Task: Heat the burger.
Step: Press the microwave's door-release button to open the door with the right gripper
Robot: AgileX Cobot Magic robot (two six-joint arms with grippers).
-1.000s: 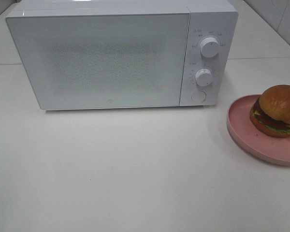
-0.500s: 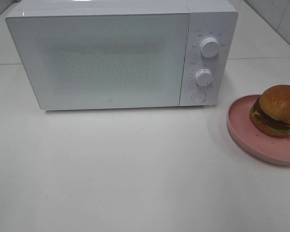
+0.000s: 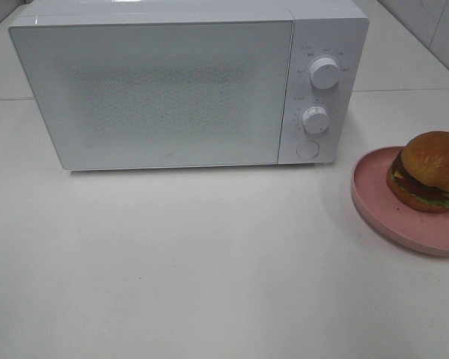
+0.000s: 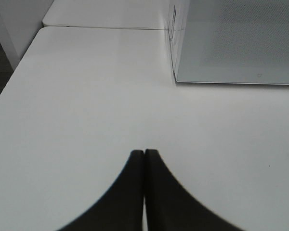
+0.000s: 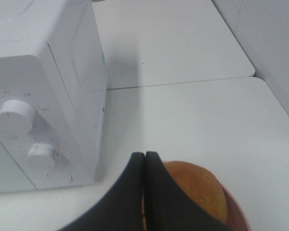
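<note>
Burger: glossy golden-brown round burger (image 3: 430,170) on pink round plate (image 3: 374,203), right of white box-shaped microwave (image 3: 165,90).
Left fingers (image 4: 121,202): closed, empty.
Right fingers (image 5: 121,202): closed, empty.

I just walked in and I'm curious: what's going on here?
Nothing is being handled yet. The burger sits on a pink plate right of a white microwave whose door is closed. Both the left gripper and the right gripper are shut and empty; the right one points toward the burger.
</note>
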